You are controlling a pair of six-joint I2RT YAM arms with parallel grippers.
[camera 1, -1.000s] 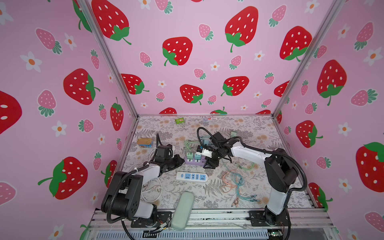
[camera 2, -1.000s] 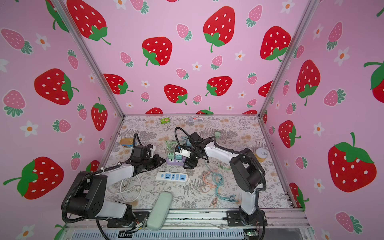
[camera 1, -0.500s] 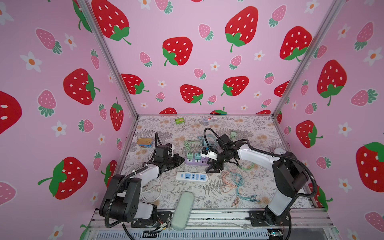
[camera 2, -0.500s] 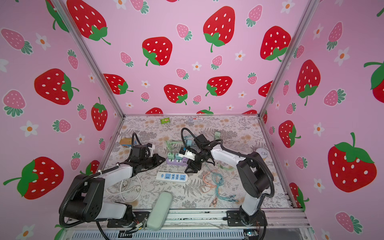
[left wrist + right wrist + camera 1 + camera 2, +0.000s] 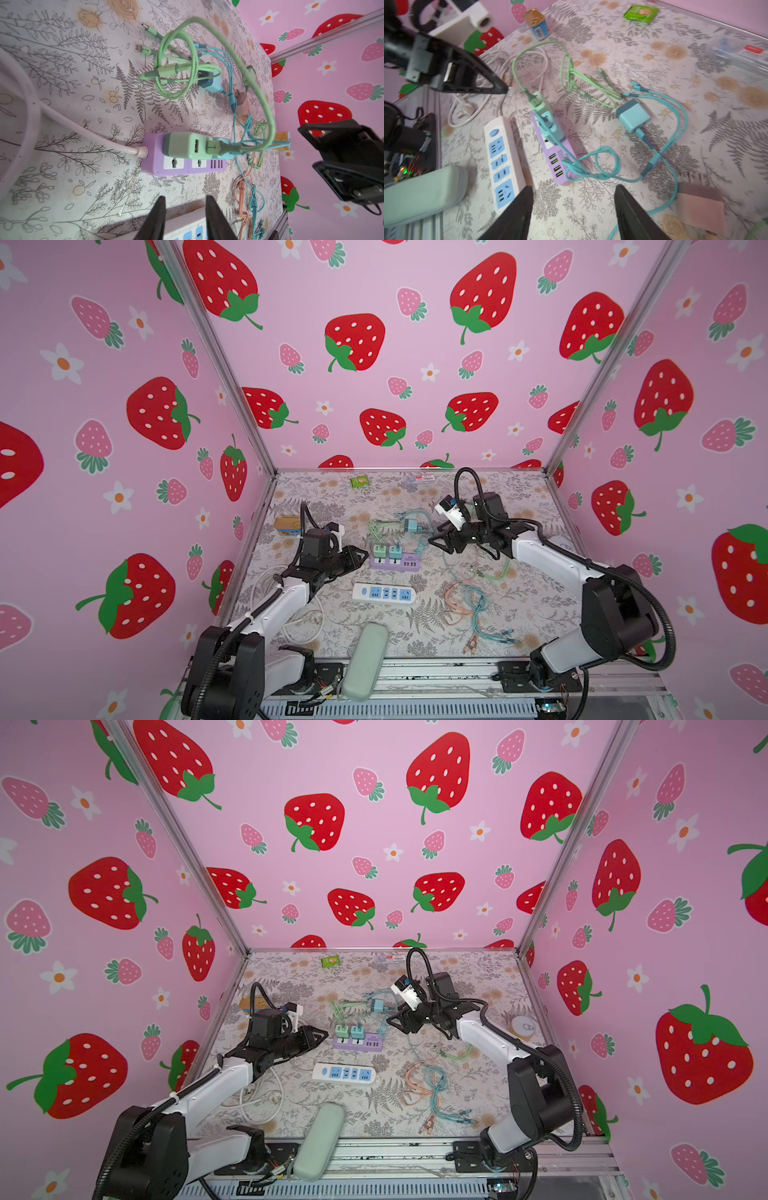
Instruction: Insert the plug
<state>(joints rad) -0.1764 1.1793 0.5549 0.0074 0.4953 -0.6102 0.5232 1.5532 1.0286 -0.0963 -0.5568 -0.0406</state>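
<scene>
Blue charger [image 5: 411,525] lies loose at ten o'clock from my spread, empty right gripper [image 5: 440,544], nearer it than my half-parted, empty left gripper [image 5: 361,553].

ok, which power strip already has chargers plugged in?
The purple strip: a green charger and a teal charger stand in its sockets. The white strip has none.

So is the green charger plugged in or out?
In. The green charger stands upright on the purple power strip, seated in a socket beside the teal charger.
</scene>
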